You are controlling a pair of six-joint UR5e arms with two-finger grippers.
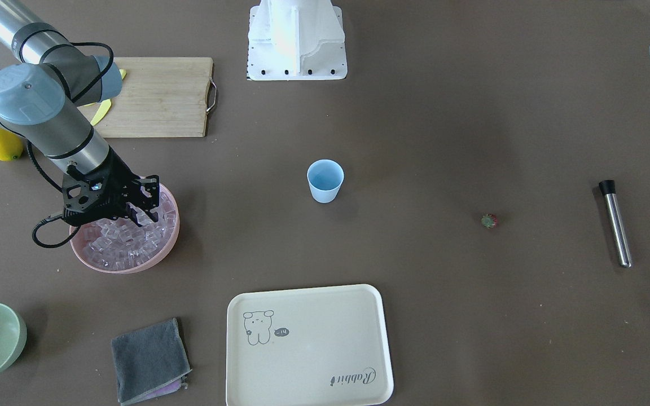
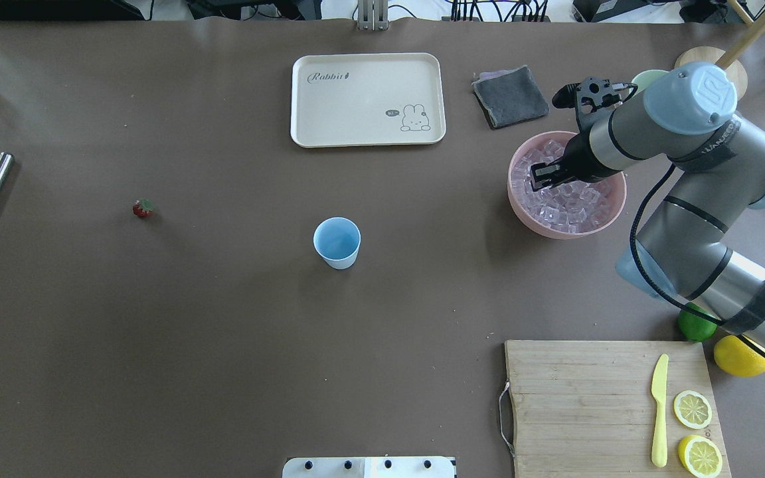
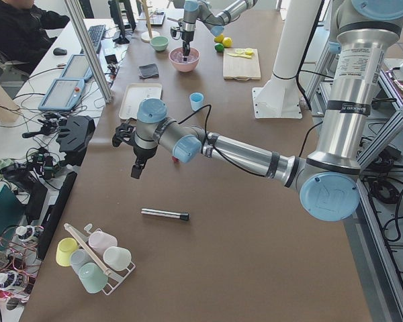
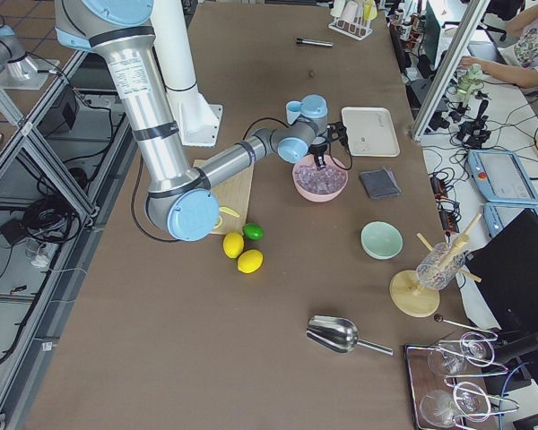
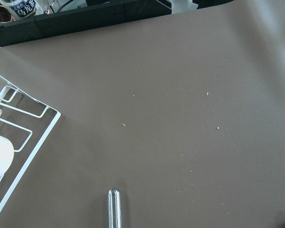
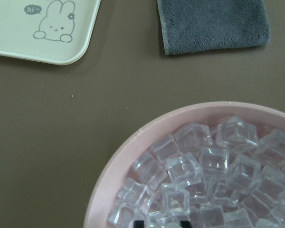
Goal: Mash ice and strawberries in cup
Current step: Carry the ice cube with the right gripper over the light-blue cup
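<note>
- The cup (image 1: pixel 325 180) was seen upright and mouth up on the worktop (image 1: pixel 443 141), out in front of the robot's base.
- The ice (image 1: pixel 127 239) was heaped in a pink bowl (image 1: pixel 174 225) set on the worktop to the robot's right of the cup, well apart from it.
- The right tool (image 1: pixel 139 210) was lowered into that bowl among the cubes, on the side of the heap nearer the cup.
- In the right wrist view its two dark fingertips (image 6: pixel 139 223) were caught at the bottom edge, a little apart, with ice between them. Whether a cube was clamped could not be told.
- The strawberry (image 1: pixel 489 221) was lying alone on the worktop to the robot's left of the cup, well apart from it and touched by nothing.
- A metal rod (image 1: pixel 615 223) with a black end was laid flat farther out on that same side of the cup, beyond the strawberry.
- The left tool (image 3: pixel 137 171) was held above the worktop out past the strawberry, near the rod. It was almost fully open, and nothing was seen in it.
- A cream tray (image 1: pixel 325 338) with a rabbit drawing was placed beyond the cup, on the side away from the robot.
- A grey cloth (image 1: pixel 150 361) was laid beside the tray, on the bowl's side of the cup.
- A wooden cutting board (image 1: pixel 156 96) was set to the robot's right of the cup, closer to the robot.
</note>
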